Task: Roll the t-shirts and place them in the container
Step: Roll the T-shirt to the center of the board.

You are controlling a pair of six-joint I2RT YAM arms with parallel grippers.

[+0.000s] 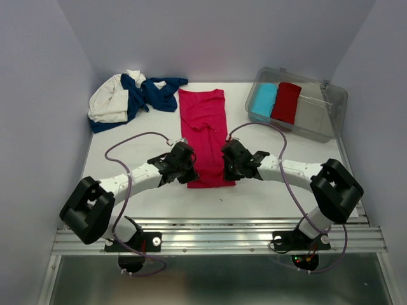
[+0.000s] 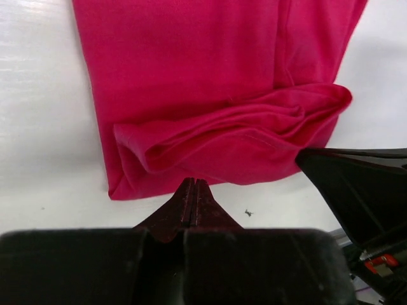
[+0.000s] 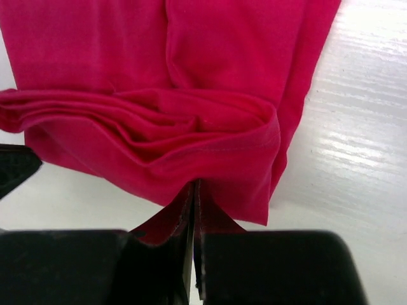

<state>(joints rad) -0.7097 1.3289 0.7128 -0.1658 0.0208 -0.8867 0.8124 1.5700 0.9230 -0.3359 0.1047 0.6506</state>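
Base rail: my two arms are bolted to a metal rail (image 1: 216, 238) at the near edge, the left arm on the left.
Surface: a white table (image 1: 267, 197), glossy with a faint grain, lit evenly.
Cables: a thin purple cable (image 1: 127, 143) loops off each of my arms and lies partly on the table.
My left gripper (image 2: 193, 184): fingers pressed together, empty, just above the near hem of the pink-red t-shirt (image 2: 191, 76) close to its left corner.
My right gripper (image 3: 194, 187): fingers pressed together too, empty, just above the same hem close to its right corner.
From above: my left gripper (image 1: 189, 170) and right gripper (image 1: 227, 168) face each other across the shirt's near end.
Pink-red t-shirt (image 1: 203, 124): folded into a long narrow strip in the middle of the table, running away from me; its near end is turned up and over into a loose first fold.
What stands in the way: my wrists cover both near corners of the strip from above; in the left wrist view my right arm (image 2: 356, 184) fills the lower right corner.
Far left: a navy t-shirt (image 1: 156, 94) and a cream t-shirt (image 1: 108, 105) tangled in one heap, just beside the strip's far left corner.
Far right: a clear bin (image 1: 337, 101), well apart from the strip, holding a light-blue roll (image 1: 263, 100) and a darker red roll (image 1: 286, 101) side by side at its left end.
Room: plain pale walls (image 1: 210, 38) close in the table at the back and both sides.
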